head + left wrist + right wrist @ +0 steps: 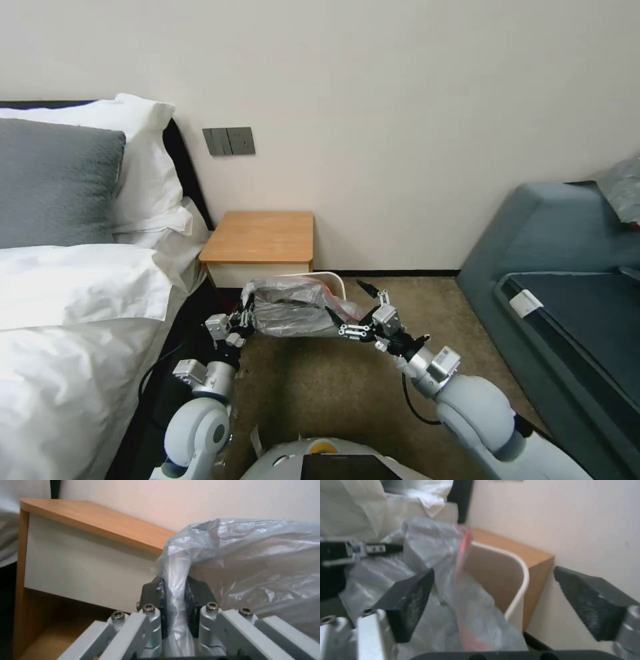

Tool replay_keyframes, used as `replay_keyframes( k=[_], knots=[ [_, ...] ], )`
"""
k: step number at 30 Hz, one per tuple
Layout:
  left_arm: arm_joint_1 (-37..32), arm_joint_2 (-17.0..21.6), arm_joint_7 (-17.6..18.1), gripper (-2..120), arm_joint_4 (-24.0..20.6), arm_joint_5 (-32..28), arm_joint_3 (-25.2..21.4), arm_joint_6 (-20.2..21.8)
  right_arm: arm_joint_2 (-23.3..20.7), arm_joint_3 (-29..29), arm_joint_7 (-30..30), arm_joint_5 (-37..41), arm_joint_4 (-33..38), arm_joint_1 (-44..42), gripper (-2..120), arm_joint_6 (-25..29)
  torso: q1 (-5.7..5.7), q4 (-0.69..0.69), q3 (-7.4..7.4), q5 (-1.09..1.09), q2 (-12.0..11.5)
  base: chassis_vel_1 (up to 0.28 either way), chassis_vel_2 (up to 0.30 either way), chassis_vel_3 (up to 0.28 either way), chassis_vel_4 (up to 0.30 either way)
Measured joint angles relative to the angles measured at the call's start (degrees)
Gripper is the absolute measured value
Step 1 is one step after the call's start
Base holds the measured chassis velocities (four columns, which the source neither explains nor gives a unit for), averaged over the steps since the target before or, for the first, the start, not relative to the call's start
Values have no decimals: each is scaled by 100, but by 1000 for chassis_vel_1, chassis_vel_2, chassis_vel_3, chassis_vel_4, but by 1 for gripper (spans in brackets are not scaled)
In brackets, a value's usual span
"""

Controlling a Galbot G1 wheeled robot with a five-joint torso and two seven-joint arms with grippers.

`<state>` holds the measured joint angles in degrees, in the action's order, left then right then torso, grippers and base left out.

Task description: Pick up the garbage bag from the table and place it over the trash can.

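Observation:
The grey translucent garbage bag (293,308) hangs crumpled over the near side of the cream trash can (341,285), which stands on the carpet in front of the table (260,237). My left gripper (245,319) is shut on a fold at the bag's left end; the left wrist view has that fold of the bag (253,562) pinched in the left gripper (175,597). At the bag's right end my right gripper (345,301) is open. In the right wrist view the right gripper (500,602) straddles the pink-edged bag (433,555) and the can's rim (521,565).
A bed with white bedding (67,313) lies close on the left. A grey-blue sofa (567,267) stands on the right. The wall runs right behind the table, with a switch plate (229,141) above it. Open carpet (333,393) stretches between me and the can.

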<state>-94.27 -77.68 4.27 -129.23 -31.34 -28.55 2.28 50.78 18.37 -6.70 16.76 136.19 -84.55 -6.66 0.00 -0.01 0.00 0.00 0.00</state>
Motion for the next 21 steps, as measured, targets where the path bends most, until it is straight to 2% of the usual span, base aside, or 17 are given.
replay_keyframes(
  k=[3, 5, 6, 10, 12, 14, 16, 17, 19, 21],
  knots=[
    [-12, -5, -5, 9, -25, 27, 3, -7, -59, -7, 0, 9, -115, 19, 74, -16, 0, 1, 0, 0, 0, 0, 0, 0, 0],
    [-16, -5, -6, 9, -31, 30, 3, -8, -63, -8, 0, 9, -129, 22, 70, -20, 0, 1, 0, 0, 0, 0, 0, 0, 0],
    [-23, -5, -6, 9, -48, 34, 3, -9, -76, -8, 0, 8, -139, 28, 63, -41, 0, 1, 0, 1, 0, 0, 0, 0, 0],
    [-30, -5, -8, 9, -64, 37, 1, -13, -93, -8, 0, 7, -140, 29, 54, -54, 0, 1, 0, 0, 0, 0, 0, 0, 0],
    [-41, -3, -10, 9, -80, 37, 1, -20, -115, -8, 2, 7, -136, 12, 41, -71, 0, 1, 0, 0, 0, 0, 0, 0, 0],
    [-42, 0, -10, 9, -83, 38, 1, -21, -130, -8, 3, 15, -125, 1, 37, -74, 0, 1, 0, 0, 0, 0, 0, 0, 0],
    [-40, 8, -10, 9, -90, 38, 3, -23, -175, -8, 17, 54, -92, -33, 25, -93, 0, 1, 0, 0, 0, 0, 0, 0, 0],
    [-40, 8, -10, 9, -90, 38, 3, -23, -175, -8, 17, 54, -92, -33, 25, -93, 0, 1, 0, 0, 0, 0, 0, 0, 0],
    [-34, 11, -11, 9, -97, 38, 8, -24, -205, -6, 30, 65, -62, -49, 15, -97, 0, 1, 0, 0, 0, 0, 0, 0, 0],
    [-33, 13, -11, 9, -99, 38, 11, -24, -217, -3, 36, 73, -50, -50, 10, -100, 0, 0, 0, 0, 0, 0, 0, 0, 0]
  ],
)
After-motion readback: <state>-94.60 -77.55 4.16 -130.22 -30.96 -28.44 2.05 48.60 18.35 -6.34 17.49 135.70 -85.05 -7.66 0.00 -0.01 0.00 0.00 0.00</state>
